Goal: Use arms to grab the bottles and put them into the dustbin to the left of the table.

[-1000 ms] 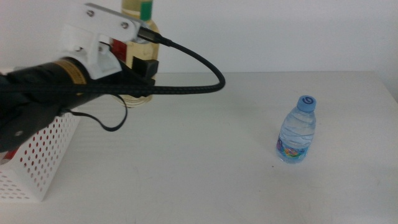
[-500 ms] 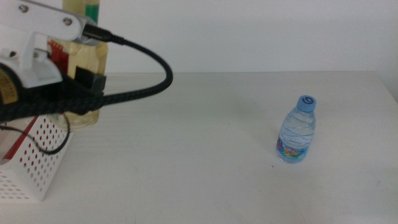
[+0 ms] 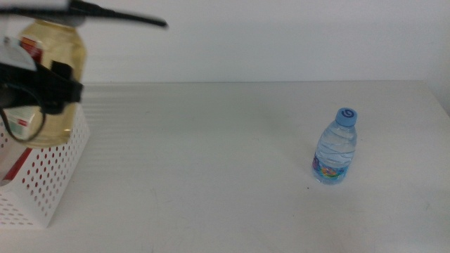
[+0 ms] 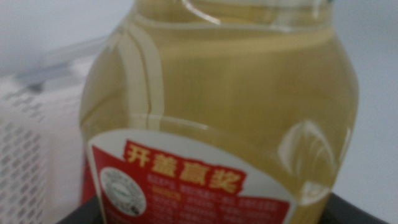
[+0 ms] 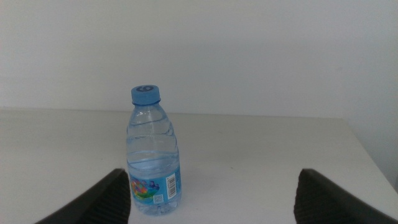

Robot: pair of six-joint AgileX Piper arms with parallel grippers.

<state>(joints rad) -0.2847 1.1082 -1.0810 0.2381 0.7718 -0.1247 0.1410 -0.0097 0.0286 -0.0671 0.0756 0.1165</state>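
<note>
Fingers of the left black gripper, dark and blurred, are clamped on the clear plastic bottle of yellow liquid, holding it upright above the open top of the white perforated plastic dustbin at the left end of the wide white matte table. In the left wrist view this bottle fills the picture: rounded shoulders, pale golden liquid, and a red-and-white label with yellow Chinese characters; its cap is out of sight. The dustbin's wall lies behind it. Something red shows through the dustbin's round holes, too hidden to identify. Fingers of the right gripper are spread wide and empty, near the small clear water bottle with a light-blue cap, which stands upright on the table, well apart from the dustbin. Count: two bottles, one dustbin, two grippers.
</note>
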